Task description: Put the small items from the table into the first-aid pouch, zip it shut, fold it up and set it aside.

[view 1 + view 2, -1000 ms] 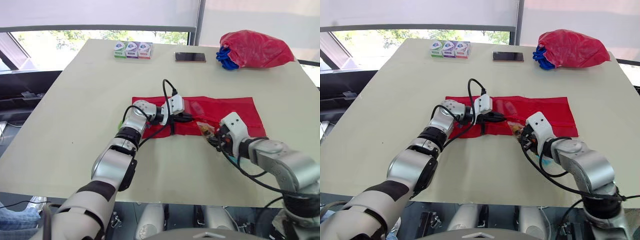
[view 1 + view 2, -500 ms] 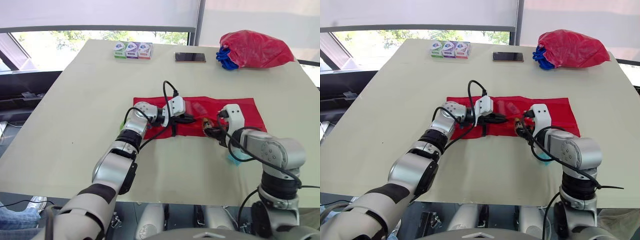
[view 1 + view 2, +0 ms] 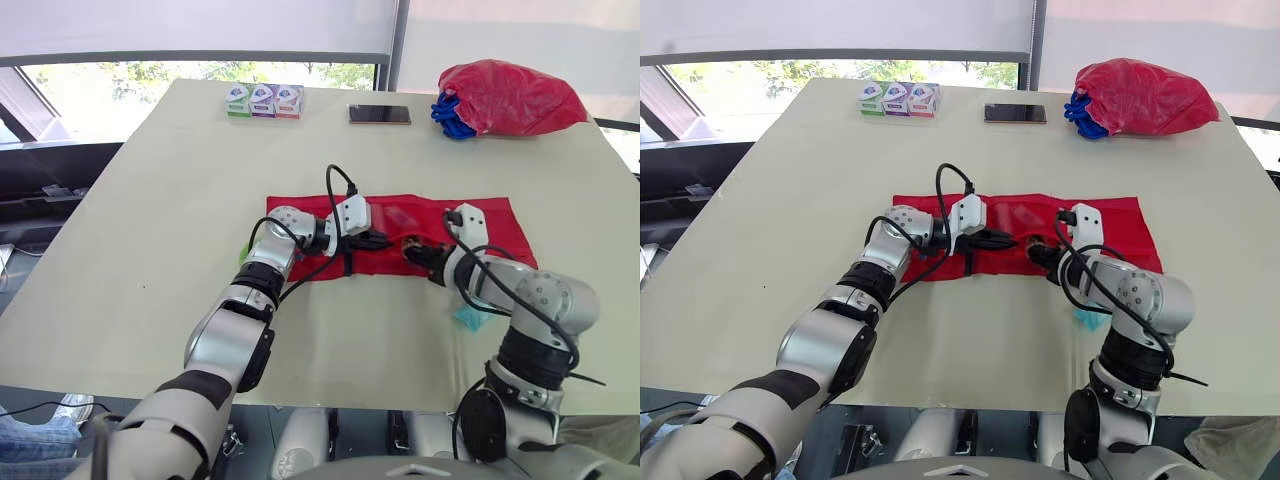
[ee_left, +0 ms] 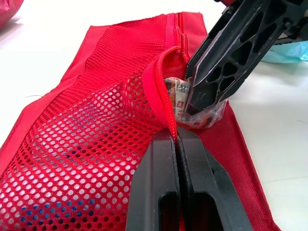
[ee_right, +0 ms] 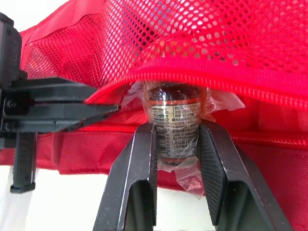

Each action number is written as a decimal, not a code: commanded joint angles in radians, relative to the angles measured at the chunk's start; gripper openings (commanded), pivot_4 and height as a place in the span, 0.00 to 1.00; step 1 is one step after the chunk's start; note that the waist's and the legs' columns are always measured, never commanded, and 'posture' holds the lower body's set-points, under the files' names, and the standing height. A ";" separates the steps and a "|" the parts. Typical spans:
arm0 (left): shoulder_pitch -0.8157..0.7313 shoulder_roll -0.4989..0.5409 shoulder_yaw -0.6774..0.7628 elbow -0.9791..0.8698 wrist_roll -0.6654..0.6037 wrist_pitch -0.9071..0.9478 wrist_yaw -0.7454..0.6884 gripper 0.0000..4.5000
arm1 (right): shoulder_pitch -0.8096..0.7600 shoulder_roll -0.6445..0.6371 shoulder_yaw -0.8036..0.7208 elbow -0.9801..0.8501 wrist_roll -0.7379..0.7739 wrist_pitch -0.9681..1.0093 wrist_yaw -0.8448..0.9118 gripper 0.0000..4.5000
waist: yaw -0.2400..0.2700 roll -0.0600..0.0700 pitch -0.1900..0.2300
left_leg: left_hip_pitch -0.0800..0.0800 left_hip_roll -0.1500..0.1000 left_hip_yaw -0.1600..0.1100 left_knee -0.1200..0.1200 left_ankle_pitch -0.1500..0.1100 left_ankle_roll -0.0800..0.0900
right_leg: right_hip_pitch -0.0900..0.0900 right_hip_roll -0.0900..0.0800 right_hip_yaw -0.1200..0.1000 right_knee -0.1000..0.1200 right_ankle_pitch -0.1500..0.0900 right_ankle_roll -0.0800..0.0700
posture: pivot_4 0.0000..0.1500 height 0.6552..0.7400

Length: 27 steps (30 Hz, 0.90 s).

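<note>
The red first-aid pouch [image 3: 470, 215] lies flat in the middle of the table, mesh pocket facing up. My left gripper [image 3: 372, 240] is shut on the pocket's zipper edge [image 4: 161, 91] and holds it lifted, so the pocket gapes. My right gripper [image 3: 413, 255] is shut on a small dark bottle [image 5: 174, 120] wrapped in clear plastic. The bottle's top sits just under the raised zipper edge, at the mouth of the pocket. A small teal packet [image 3: 468, 318] lies on the table beside my right forearm. A bit of green [image 3: 243, 252] shows by my left arm.
Three small boxes [image 3: 264, 100] stand in a row at the far edge, with a phone [image 3: 379, 114] to their right. A stuffed red bag with blue cord [image 3: 510, 98] sits at the far right corner. The table's front edge is close behind both arms.
My right gripper has carried the wrapped bottle from the pouch's near edge up and left to the pocket mouth. The left gripper has kept its hold on the zipper edge.
</note>
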 commanded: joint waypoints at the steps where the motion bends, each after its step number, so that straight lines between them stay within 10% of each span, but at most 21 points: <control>1: -0.008 -0.015 0.017 -0.047 -0.030 0.004 -0.006 0.00 | 0.012 -0.001 0.025 -0.010 0.019 0.007 0.000 0.16 | 0.000 0.000 0.000 | 0.000 0.000 0.000 0.000 0.000 0.000 | 0.000 0.000 0.000 0.000 0.000 0.000 | 1.00 1.00; 27: 0.053 0.003 -0.013 -0.100 -0.025 0.000 -0.048 0.00 | -0.119 0.174 -0.073 0.175 0.060 -0.218 -0.129 0.16 | -0.015 0.002 0.000 | 0.000 0.000 0.000 -0.001 0.000 0.000 | 0.000 0.000 0.001 0.000 0.000 0.000 | 1.00 1.00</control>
